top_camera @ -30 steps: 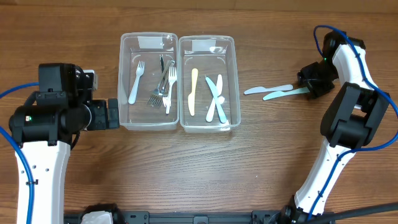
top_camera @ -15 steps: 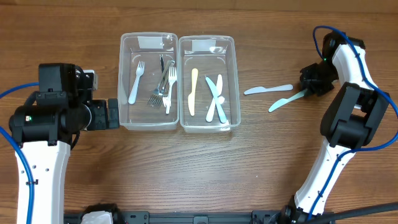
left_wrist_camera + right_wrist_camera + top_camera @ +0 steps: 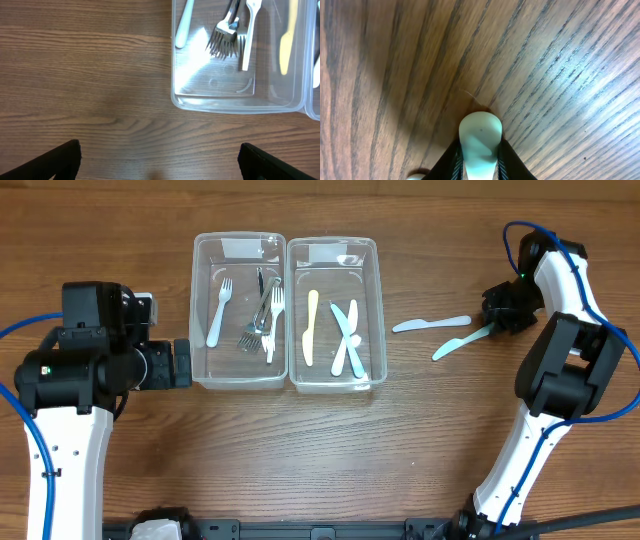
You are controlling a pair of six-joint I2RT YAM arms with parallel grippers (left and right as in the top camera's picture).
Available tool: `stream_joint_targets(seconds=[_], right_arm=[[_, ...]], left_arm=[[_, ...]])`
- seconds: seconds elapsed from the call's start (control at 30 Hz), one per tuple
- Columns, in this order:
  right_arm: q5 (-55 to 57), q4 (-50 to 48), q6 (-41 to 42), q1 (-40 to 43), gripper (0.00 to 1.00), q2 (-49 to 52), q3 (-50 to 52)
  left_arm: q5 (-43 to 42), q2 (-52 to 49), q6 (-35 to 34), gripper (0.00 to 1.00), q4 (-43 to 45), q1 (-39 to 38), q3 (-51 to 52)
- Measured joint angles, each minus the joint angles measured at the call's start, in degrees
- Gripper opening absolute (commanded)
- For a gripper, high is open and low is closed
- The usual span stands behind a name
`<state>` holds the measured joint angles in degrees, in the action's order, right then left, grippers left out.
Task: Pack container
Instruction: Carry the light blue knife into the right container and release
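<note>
The right fingers [image 3: 495, 326] pinch the handle of a mint knife [image 3: 455, 345], its blade slanting over the tabletop [image 3: 420, 440] just below a white knife [image 3: 432, 324], right of the knife box [image 3: 381, 310]. The left fingers [image 3: 183, 363] stand wide, empty, beside the fork box [image 3: 197, 310].

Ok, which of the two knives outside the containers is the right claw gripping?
The pale blue-green knife, angled, its handle end pinched in the right claw. The white knife lies free, closer to the knife container.
</note>
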<state>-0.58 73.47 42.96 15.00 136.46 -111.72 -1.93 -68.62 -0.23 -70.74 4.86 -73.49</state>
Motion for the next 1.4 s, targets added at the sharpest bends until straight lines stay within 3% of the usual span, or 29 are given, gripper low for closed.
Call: stream_joint_targets(seconds=[0.2,0.37,0.6,0.7,0.87,1.2,1.27,1.3,1.4], right_arm=[[3.2,0.9,-4.0,-1.2,0.04,-1.2,0.0],[3.8,0.4,-8.7,-6.3,0.04,-11.4,-0.1],[3.3,-2.4,-13.0,-24.6,0.04,-33.0,-2.4],[2.8,-3.2,-13.7,-33.2,0.04,-36.3,-3.4],[2.3,-5.3,-14.5,-41.0,0.04,-32.3,-3.4],[1.4,-7.5,-20.2,-42.0,0.05,-14.0,-3.0],[0.9,-7.5,-21.4,-42.0,0.13,-11.1,-2.7],[0.8,-7.5,-21.9,-42.0,0.27,-10.2,-2.5],[0.8,-8.0,-22.7,-42.0,0.38,-9.5,-2.3]], left_arm=[[0.0,0.0,0.4,1.00,0.0,0.0,0.0],[0.0,0.0,0.4,1.00,0.0,0.0,0.0],[0.0,0.0,0.4,1.00,0.0,0.0,0.0],[0.0,0.0,0.4,1.00,0.0,0.0,0.0],[-0.6,0.0,0.4,1.00,0.0,0.0,0.0],[-1.1,0.0,0.4,1.00,-0.2,0.0,0.0],[-1.1,0.0,0.4,1.00,-0.2,0.0,0.0],[-1.1,0.0,0.4,1.00,-0.2,0.0,0.0],[-1.1,0.0,0.4,1.00,-0.3,0.0,0.0]])
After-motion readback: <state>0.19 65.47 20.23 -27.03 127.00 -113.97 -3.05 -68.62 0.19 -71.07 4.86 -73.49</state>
